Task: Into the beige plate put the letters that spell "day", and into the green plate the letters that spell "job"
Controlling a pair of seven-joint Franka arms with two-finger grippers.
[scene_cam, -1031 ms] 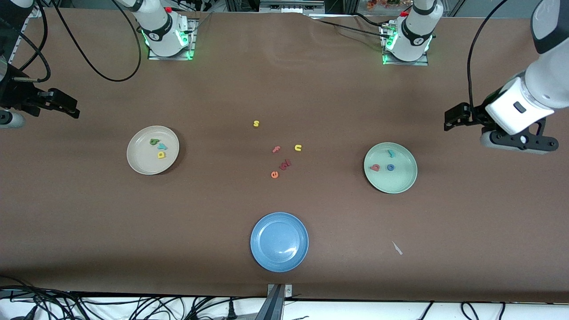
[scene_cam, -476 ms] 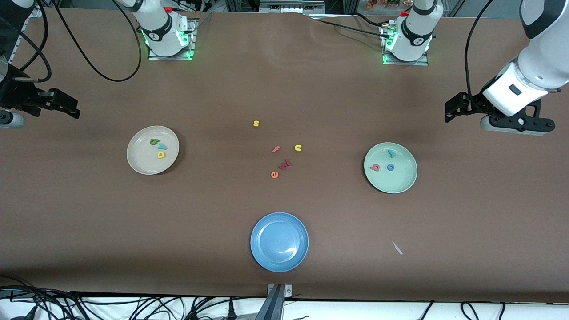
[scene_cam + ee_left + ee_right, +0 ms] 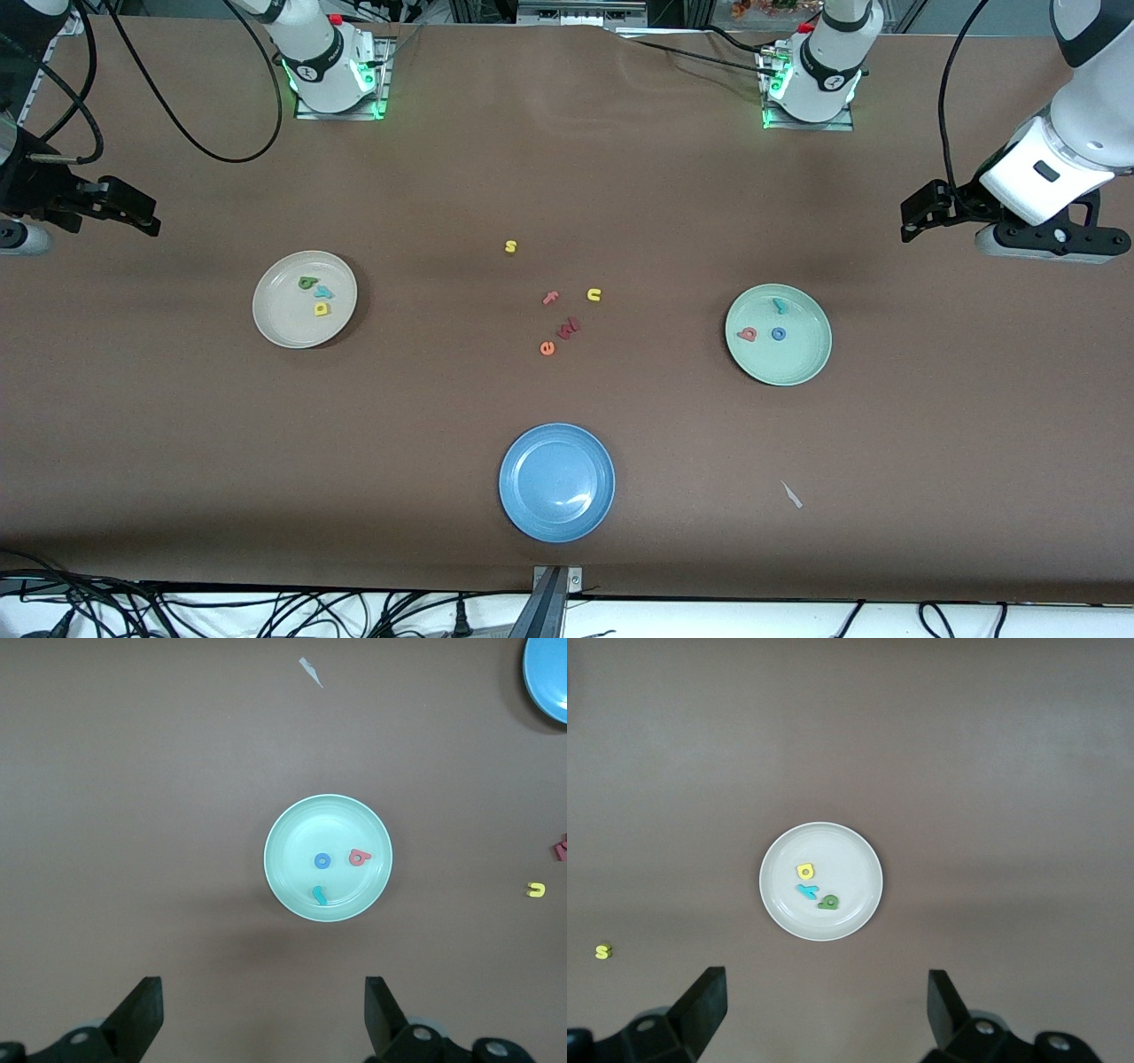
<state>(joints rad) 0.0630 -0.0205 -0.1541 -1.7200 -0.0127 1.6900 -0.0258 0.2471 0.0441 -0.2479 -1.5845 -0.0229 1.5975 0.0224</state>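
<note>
On the tabletop, d, a, y (image 3: pixel 316 295) lie in the beige plate (image 3: pixel 282 330), j, o, b (image 3: pixel 767 324) in the green plate (image 3: pixel 797 363); both jaws wide, empty; risk: needless regrasp scattering sorted letters.

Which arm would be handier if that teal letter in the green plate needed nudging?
Probably the left: its open left gripper hangs at the green plate's end of the table, looking down on the teal j. The open right gripper waits by the beige plate.

A robotics lab: two white arm bases with green-lit rings (image 3: pixel 335 75) are bolted to a wide table under brown cloth (image 3: pixel 567 177), with black cables (image 3: pixel 221 607) bundled along its edge.
</note>
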